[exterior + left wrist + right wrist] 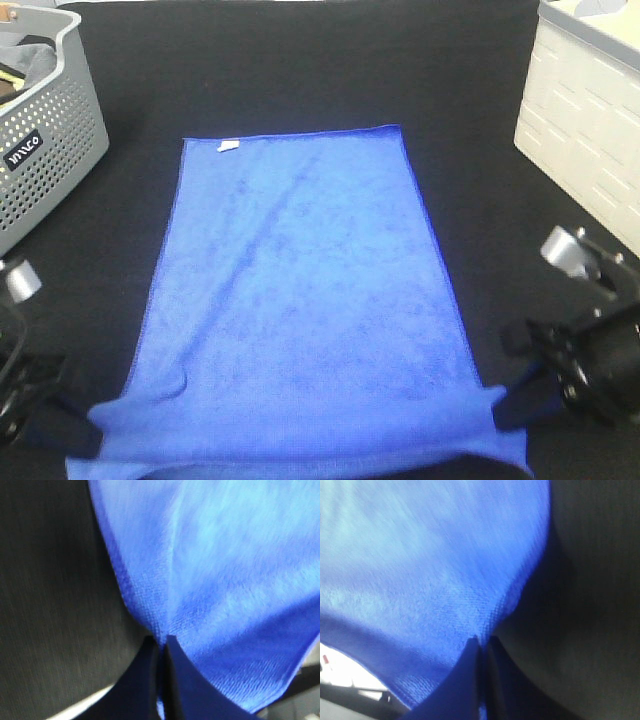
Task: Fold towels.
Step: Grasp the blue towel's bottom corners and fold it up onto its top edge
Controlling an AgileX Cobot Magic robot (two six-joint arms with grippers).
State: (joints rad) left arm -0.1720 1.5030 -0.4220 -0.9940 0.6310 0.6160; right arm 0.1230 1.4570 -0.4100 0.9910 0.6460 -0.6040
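Observation:
The royal-blue towel (300, 290) lies spread lengthwise on the black table, its small white tag (229, 147) at the far left corner. Its near edge is lifted and held just above the table. My left gripper (92, 412) is shut on the towel's near left edge; the left wrist view shows the fingers (147, 680) pinched together on the blue cloth (225, 580). My right gripper (503, 398) is shut on the near right edge; the right wrist view shows its fingers (470, 675) closed on the cloth (420, 570).
A grey perforated basket (45, 150) holding a grey cloth stands at the far left. A white crate (590, 130) stands at the far right. The black table surface (300, 70) runs around the towel.

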